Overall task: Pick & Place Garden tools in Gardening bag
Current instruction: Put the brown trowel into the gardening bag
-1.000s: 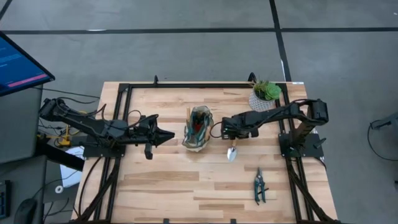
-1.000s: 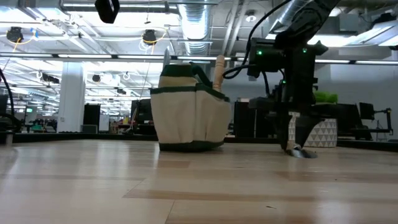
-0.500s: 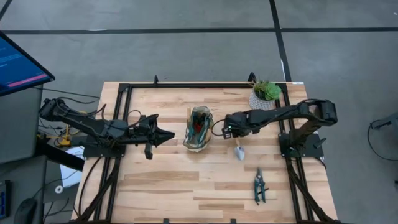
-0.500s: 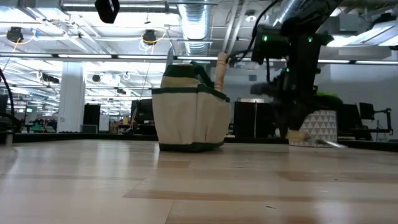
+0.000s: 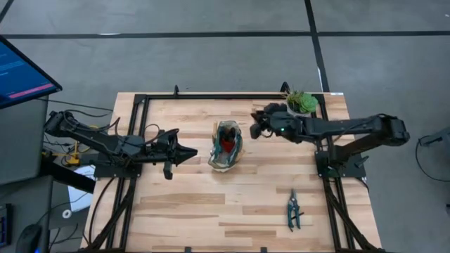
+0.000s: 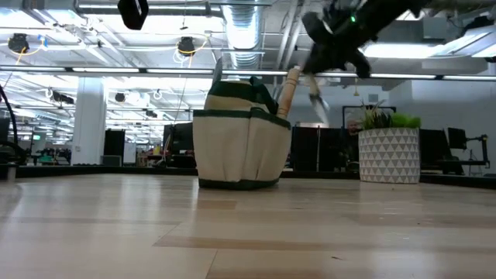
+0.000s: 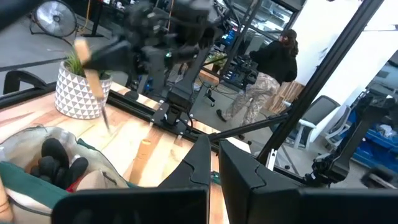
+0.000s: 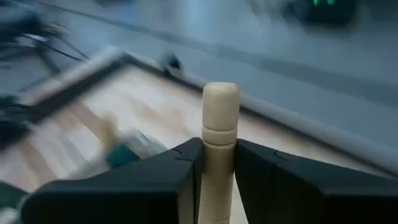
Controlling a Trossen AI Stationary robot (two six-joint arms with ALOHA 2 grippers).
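1. The right gripper point(image 5: 259, 125) is up in the air over the far part of the table point(image 5: 211, 211), between the gardening bag point(image 5: 225, 145) and the potted plant point(image 5: 300, 107).
2. Its fingers point(image 8: 168, 180) are clamped on the wooden handle of a trowel point(image 8: 219, 143); the rounded handle end sticks out past them.
3. In the low view the trowel point(image 6: 301, 84) hangs tilted, clear of the tabletop, just beside the bag's upper rim, blade pointing down and away from the bag.
4. The beige bag with green trim stands upright near the table's middle, with a red-and-black glove point(image 5: 226, 140) inside and another wooden handle point(image 5: 215, 129) poking up at its far edge.
5. Green-handled pruning shears point(image 5: 292, 209) lie flat on the near right part of the table, well apart from the bag.
6. The left gripper point(image 5: 188, 152) waits just left of the bag, fingers point(image 7: 245, 180) closed on nothing.
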